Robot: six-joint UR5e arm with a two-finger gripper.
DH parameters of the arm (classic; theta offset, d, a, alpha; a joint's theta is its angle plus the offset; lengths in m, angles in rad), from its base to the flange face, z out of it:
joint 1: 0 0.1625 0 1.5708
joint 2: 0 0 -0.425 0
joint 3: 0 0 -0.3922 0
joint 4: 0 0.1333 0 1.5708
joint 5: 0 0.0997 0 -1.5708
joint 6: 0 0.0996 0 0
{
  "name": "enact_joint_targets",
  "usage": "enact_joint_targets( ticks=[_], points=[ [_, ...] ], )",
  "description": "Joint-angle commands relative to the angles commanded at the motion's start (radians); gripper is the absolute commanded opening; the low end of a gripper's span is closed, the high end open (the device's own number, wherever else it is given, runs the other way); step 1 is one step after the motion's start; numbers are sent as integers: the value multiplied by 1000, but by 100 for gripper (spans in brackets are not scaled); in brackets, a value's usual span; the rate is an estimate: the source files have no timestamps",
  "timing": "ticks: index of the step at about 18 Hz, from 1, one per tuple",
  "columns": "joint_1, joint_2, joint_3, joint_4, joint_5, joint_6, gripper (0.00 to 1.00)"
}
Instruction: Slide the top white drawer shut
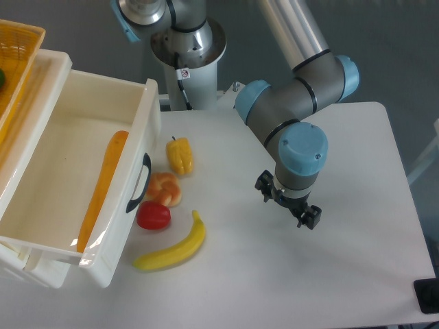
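**Top drawer stands open at my nine o'clock, nothing in my grip**

My gripper point(289, 204) hangs above the white table point(357, 260), near the middle of it, pointing down. I see its two fingers apart, with a gap between them, and they hold nothing.

The top white drawer point(62, 137) is at the left side of the picture, pulled far out of the cabinet. Its front panel with the black curved handle point(139, 182) faces toward me. From my gripper the handle lies at about nine o'clock, well apart. The long axis of the front panel runs from about one o'clock down to seven o'clock, so I judge the push must go across it, toward about ten o'clock.

Inside the drawer lies a long orange thing, maybe a carrot point(101, 188).

Between me and the drawer front there are toy foods on the table: a yellow pepper point(180, 155), a bread-like piece point(165, 188), a red tomato-like fruit point(153, 215) and a banana point(173, 248). The bread piece and the red fruit are just beside the handle. I think they can block a low approach, so I should come to the front panel from above them.

A yellow mesh basket point(17, 48) sits at the top left, above the drawer.
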Motion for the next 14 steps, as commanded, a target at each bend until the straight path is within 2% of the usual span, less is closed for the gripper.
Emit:
enact_joint_targets(
  ticks=[5,10,14],
  points=[
    [-6,6,3,0,0,-24,100],
    [-74,6,-8,-5,20,-179,100],
    [-124,25,-43,-11,58,-303,100]
  ],
)
